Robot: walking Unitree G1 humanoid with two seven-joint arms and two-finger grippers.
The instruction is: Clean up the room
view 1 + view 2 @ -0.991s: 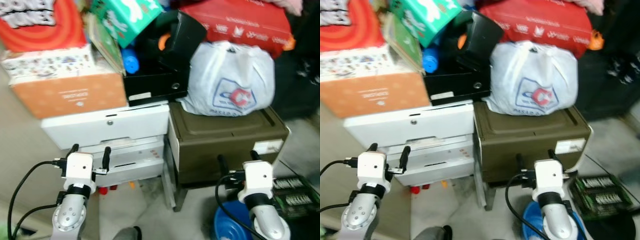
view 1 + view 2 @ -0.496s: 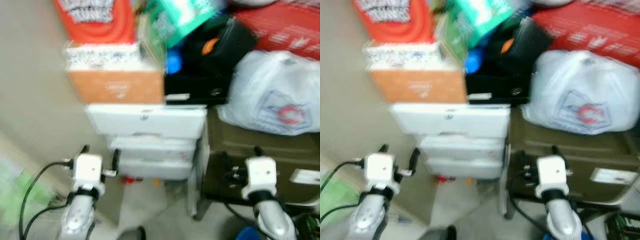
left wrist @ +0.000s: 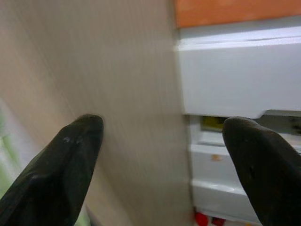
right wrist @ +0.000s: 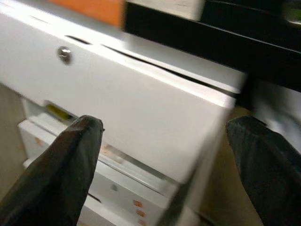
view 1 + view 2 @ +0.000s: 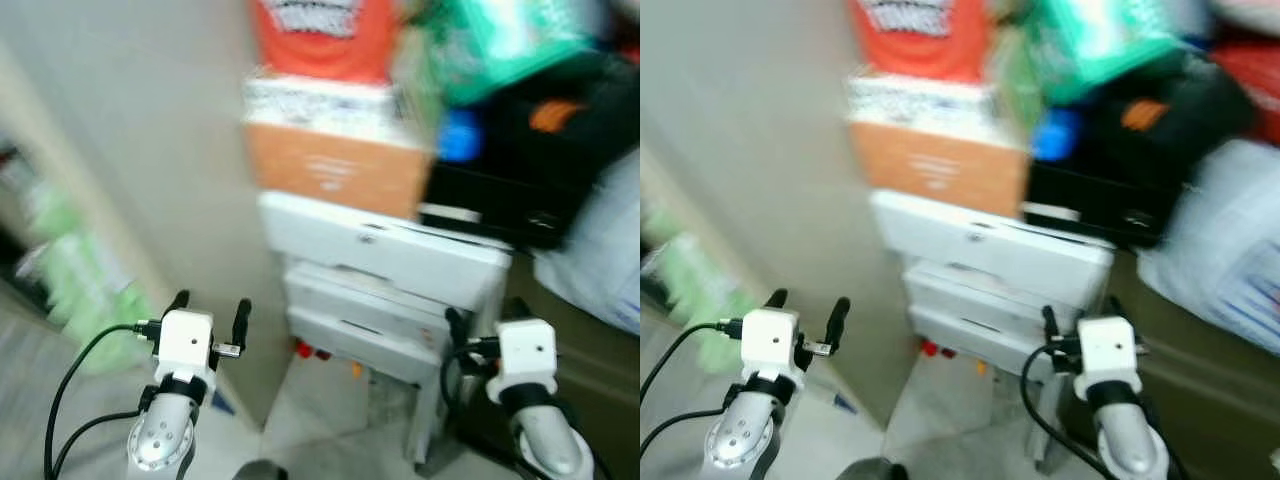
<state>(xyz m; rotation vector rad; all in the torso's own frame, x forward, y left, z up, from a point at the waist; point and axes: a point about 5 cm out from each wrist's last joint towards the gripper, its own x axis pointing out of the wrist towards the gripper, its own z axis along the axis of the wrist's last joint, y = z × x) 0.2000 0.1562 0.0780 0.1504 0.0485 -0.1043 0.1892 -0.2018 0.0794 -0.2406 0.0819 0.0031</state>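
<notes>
Before the robot, against a beige wall (image 5: 120,130), a white drawer unit (image 5: 385,260) is seen, loaded with an orange box (image 5: 335,170), a red package (image 5: 320,35), a green package (image 5: 500,40) and a black case (image 5: 530,180); small red bits (image 5: 308,351) lie on the floor beneath it. No single item to be tidied can be identified, and nothing is held. The left end effector (image 5: 210,310) is raised in front of the wall with its fingers spread apart and empty. The right end effector (image 5: 485,320) is raised before the drawer unit, likewise spread and empty; through its wrist camera the lock (image 4: 63,53) of the upper drawer is visible. Compared with the pictures of a second ago, the whole scene has slid to the right and is blurred: the head has been turned to the left, so that the olive cabinet and white bag have largely passed from sight, while a blurred green object (image 5: 80,290) by the wall has come into view. It is judged that searching is under way and no pick-up has begun.
</notes>
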